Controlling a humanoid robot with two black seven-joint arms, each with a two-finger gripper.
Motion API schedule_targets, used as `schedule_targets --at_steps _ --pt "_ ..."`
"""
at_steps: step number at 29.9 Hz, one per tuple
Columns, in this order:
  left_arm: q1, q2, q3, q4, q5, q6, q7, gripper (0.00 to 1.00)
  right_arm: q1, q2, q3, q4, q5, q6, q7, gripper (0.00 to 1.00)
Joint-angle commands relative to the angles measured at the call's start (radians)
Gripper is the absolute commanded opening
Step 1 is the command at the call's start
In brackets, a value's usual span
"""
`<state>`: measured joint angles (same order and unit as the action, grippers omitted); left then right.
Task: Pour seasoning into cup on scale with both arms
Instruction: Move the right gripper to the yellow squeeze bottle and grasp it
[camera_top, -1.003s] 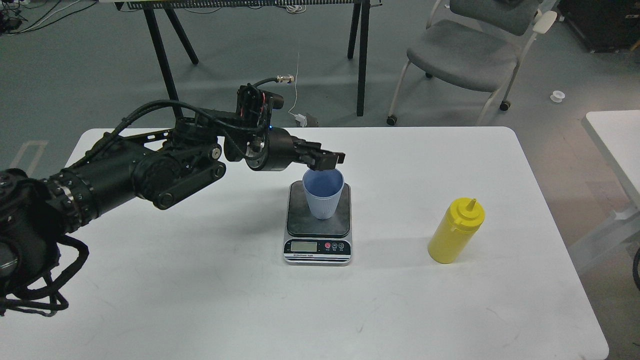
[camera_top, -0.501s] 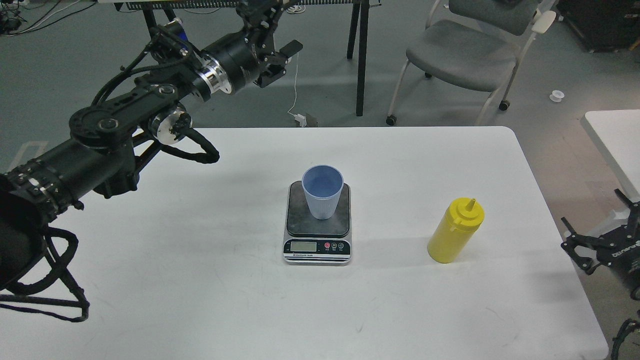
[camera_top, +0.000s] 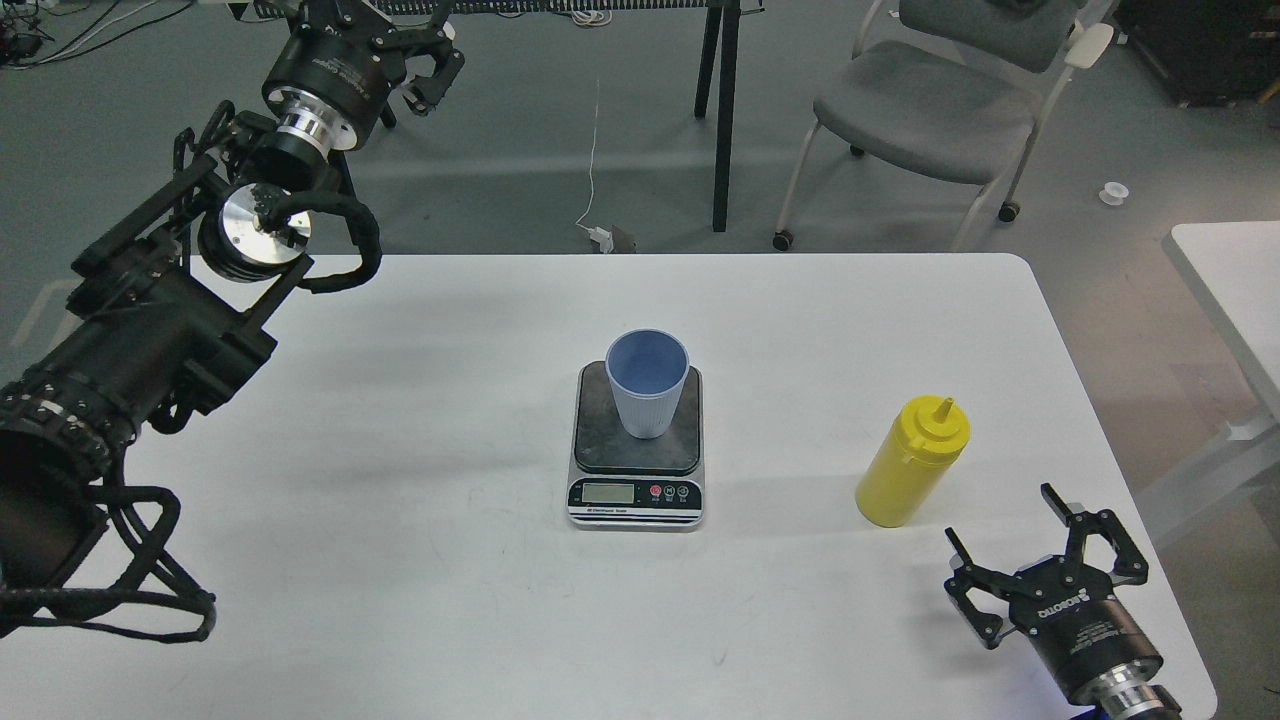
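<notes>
White table (camera_top: 400, 560), rounded corners, mostly bare; our right gripper (camera_top: 1040, 545) sits low over its near right corner, so the right edge and front edge are both close behind and beside it, and open tabletop lies ahead and to its left. That gripper is spread wide, fingers (camera_top: 1062, 505) pointing toward the seasoning (camera_top: 908, 462), holding nothing. The seasoning stands upright just ahead and a little left of the gripper, apart from it, nozzle up. We judge it light, a soft-walled squeeze bottle: smooth plastic, likely a bit slippery, and it will give under pressure, so a firm pinch could push contents out early. Best hold looks like the mid-body of the cylinder, below the shoulder, with jaws straddling the sides. The scale (camera_top: 636, 450) lies farther left of the right gripper, well apart, with clear table between it and the bottle for the carry. The cup (camera_top: 647, 384) stands upright on the scale's dark plate, mouth open; thin, light, easily tipped by a nudge, so the nozzle should stay above its rim. Our left gripper (camera_top: 425, 62) is raised high beyond the table's far left edge, well away from the cup, fingers parted and empty.
</notes>
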<state>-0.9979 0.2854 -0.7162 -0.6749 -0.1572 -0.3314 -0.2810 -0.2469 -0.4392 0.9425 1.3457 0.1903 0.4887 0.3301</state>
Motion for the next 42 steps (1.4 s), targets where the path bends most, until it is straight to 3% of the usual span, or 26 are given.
schedule_targets --at_steps 1,5,17,27,33,42 --pt "0.012 -0.005 0.006 -0.002 0.005 0.003 0.0 0.99 0.015 0.098 -0.004 -0.046 -0.017 0.0 0.0 0.99" --pt "0.01 -0.003 0.007 0.0 0.007 0.005 0.0 0.99 0.029 0.177 0.001 -0.088 -0.017 0.0 0.0 0.99" --pt "0.012 -0.002 0.076 0.0 0.013 0.005 0.002 0.99 0.081 0.232 0.033 -0.126 -0.017 0.0 0.012 0.98" --pt "0.012 0.018 0.084 -0.002 0.013 0.005 0.003 0.99 0.176 0.263 0.038 -0.215 -0.017 0.0 0.076 0.94" --pt "0.01 0.018 0.084 -0.005 0.013 0.006 0.003 0.99 0.25 0.306 0.036 -0.298 -0.017 0.0 0.093 0.81" --pt "0.008 0.017 0.083 -0.014 0.013 0.04 0.003 0.99 0.299 0.341 0.033 -0.33 -0.017 0.0 0.096 0.45"
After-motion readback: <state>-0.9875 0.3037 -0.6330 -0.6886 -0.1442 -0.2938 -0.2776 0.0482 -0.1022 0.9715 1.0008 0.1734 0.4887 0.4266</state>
